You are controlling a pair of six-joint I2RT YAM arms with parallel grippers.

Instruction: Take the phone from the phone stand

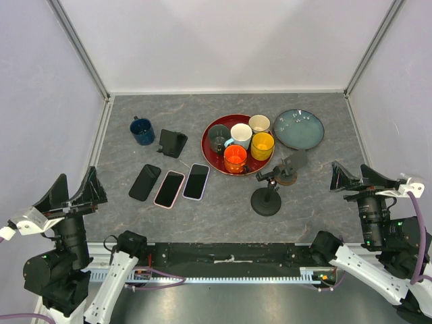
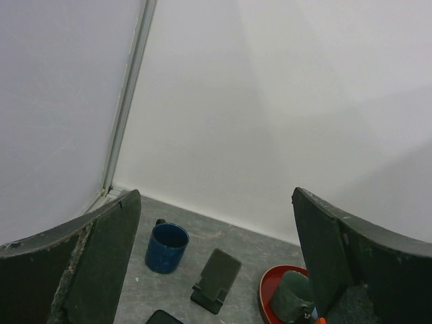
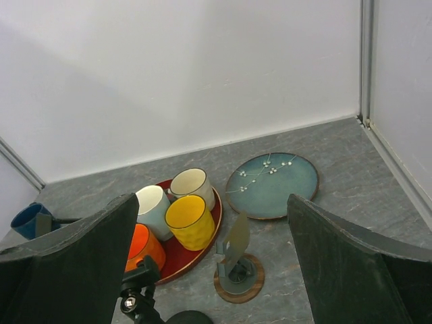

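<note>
Both claws hang with their jaws wide apart: the left gripper at 8 o'clock of the table, the right gripper at 4 o'clock. 3 phones lie flat side by side on the table, left of centre. The black phone stand sits just beyond them at 12 o'clock, touching none, with a blue mug at its 10 o'clock and a red tray at its 3 o'clock

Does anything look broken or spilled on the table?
Nothing is spilled or broken. The mugs stand upright on the red tray, and three phones lie flat in a row. Only the two fingers of the left gripper look scuffed and pale along their edges.
</note>
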